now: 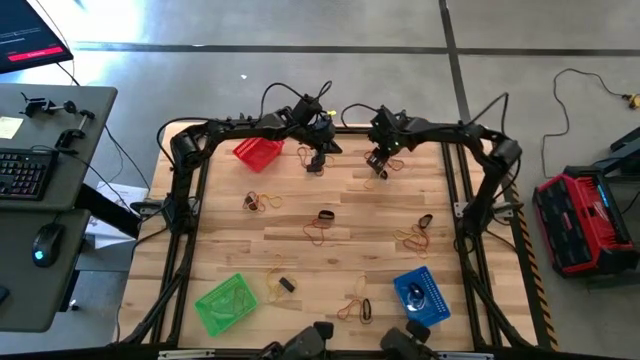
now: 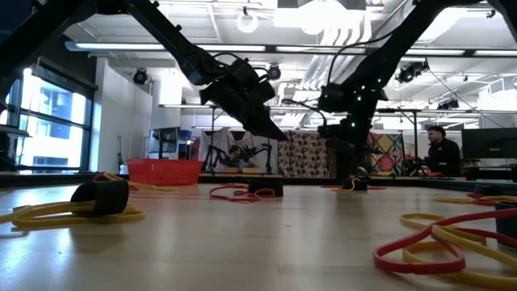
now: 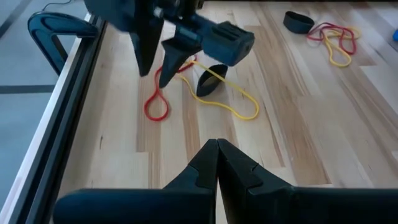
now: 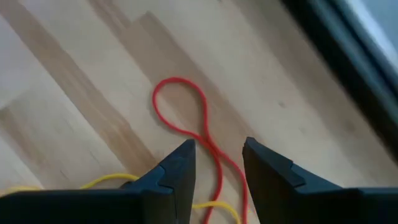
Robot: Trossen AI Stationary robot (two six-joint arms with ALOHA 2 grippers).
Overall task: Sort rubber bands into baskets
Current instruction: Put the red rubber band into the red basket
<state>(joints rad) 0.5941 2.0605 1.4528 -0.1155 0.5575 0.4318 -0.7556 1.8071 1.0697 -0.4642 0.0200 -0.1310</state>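
Note:
My right gripper is open near the table's far edge, pointing down. Its two fingers stand on either side of a reddish-orange rubber band that lies flat on the wood, tangled with a yellow band and next to a black band. My left gripper is shut and empty, a little above the table beside the red basket. The green basket and the blue basket stand at the near edge. A black band lies in the blue basket.
More clusters of bands lie on the wood at the left, middle, right and near side. The dark arm frame borders the table. People and equipment show in the room behind.

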